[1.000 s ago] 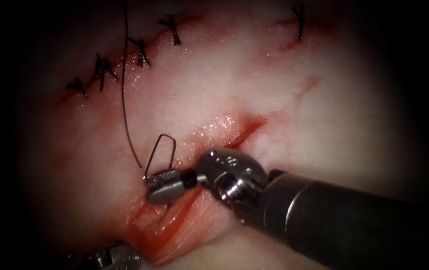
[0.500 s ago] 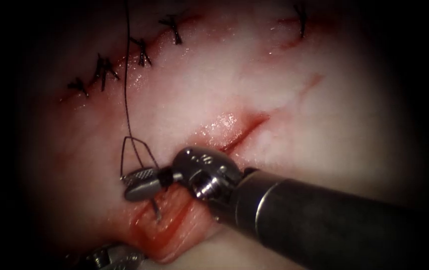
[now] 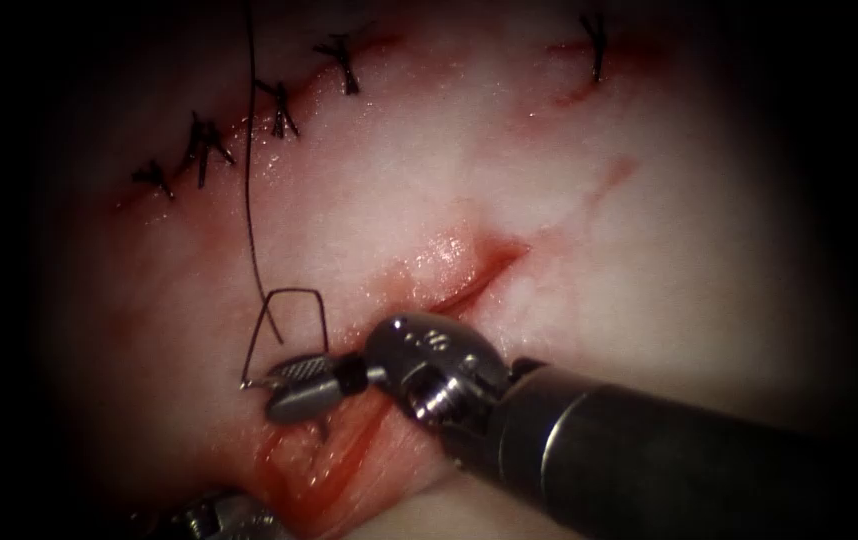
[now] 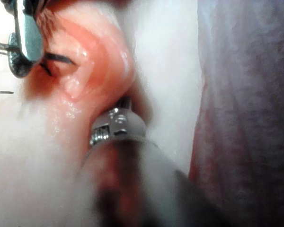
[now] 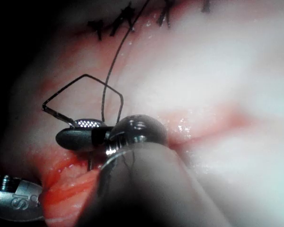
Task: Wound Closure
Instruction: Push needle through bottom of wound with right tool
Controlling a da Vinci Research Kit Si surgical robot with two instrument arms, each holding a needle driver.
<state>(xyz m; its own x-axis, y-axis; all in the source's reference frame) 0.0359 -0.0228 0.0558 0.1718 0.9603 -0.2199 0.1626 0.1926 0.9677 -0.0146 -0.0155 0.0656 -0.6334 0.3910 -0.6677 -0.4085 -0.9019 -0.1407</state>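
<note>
The right tool reaches in from the right and lies across the lower part of the open cut in the tissue. Its jaws are shut on the dark thread, which forms a small angular loop just above them; the loop and the right tool are close up in the right wrist view. A short dark piece dips into the red cut edge below the jaws. I cannot make out the needle for certain. The left tool sits low at the cut's left end, against a tissue fold.
A row of several finished dark stitches runs along the closed wound at the upper left, and one more stitch sits at the upper right. Red fluid wets the cut's lower lips. The right tool's thick shaft covers the lower right.
The right tool's jaws have shifted left and slightly down along the cut with the thread. The loop above them has changed from a narrow to a wider, squarer shape. The left tool has stayed put.
</note>
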